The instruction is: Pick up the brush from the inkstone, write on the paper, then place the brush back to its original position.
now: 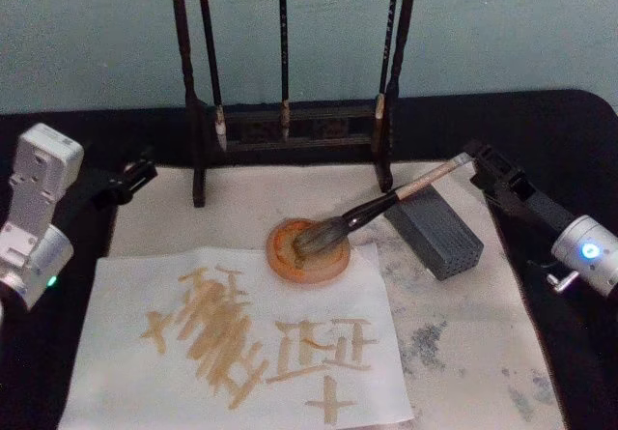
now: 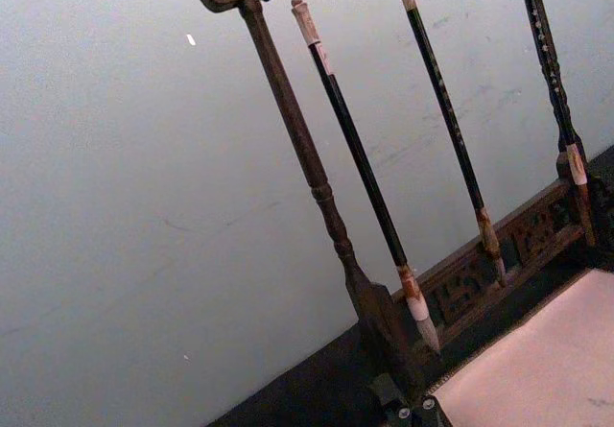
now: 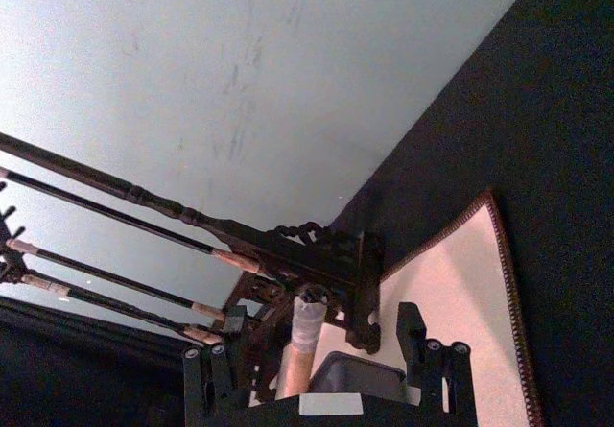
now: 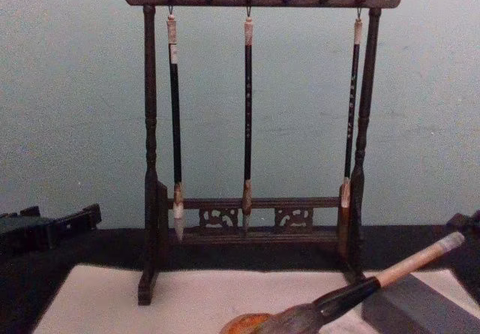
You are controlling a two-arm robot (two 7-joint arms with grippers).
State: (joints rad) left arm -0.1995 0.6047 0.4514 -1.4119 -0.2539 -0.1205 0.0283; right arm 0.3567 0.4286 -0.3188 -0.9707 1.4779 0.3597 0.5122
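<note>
We're seeing the brush [image 1: 386, 203] lying tilted, bristles down in the inkstone [image 1: 309, 256], shaft propped on the grey block [image 1: 435, 232]. Its long axis is running from the dish back and to the right, with the pale handle end pointing straight at the right gripper [image 1: 480, 164]. In the right wrist view the right gripper [image 3: 317, 350] is spread wide, and the handle tip is sitting between its fingers [image 3: 427, 345]. We're not seeing either one touching it, so it's straddling, not pinching.

The right arm is clearly nearer. The left gripper [image 1: 130, 181] is parked well apart at the mat's [image 1: 483, 353] far left corner; it's fully open.

The paper [image 1: 232, 343] is lying in front of the inkstone, already carrying ochre strokes.

The rack [image 1: 290, 126] with three slim brushes is standing behind. The chest view is cutting off the bristles and inkstone at the bottom edge. We can't make out where the handle meets the block.
</note>
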